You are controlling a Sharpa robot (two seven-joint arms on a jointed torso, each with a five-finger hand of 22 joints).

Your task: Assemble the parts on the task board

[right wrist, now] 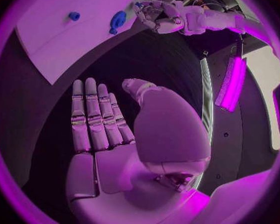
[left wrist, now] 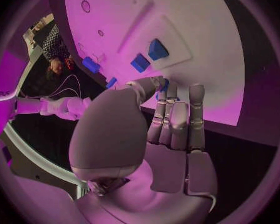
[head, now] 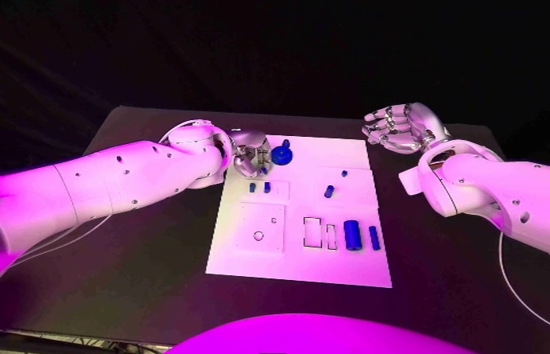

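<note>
Two hands were in your view: the left hand (head: 250, 157) sat at the board's (head: 300, 266) far-left corner, fingers (left wrist: 177, 115) pinching a small blue part (left wrist: 164, 86) beside the blue disc (head: 282, 156). The right hand (head: 401, 128) hovered over the surface (head: 137, 266), fingers spread, holding nothing.

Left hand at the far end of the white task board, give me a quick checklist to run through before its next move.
1. Left hand at the white task board's far edge: ok.
2. Round blue disc part within its reach, just beside the fingers: ok.
3. Firm hold on a part: cannot tell, fingertips hide the contact.
4. Right hand off the board, holding nothing: ok.
5. Two small blue block parts standing undisturbed on the board: ok.
</note>
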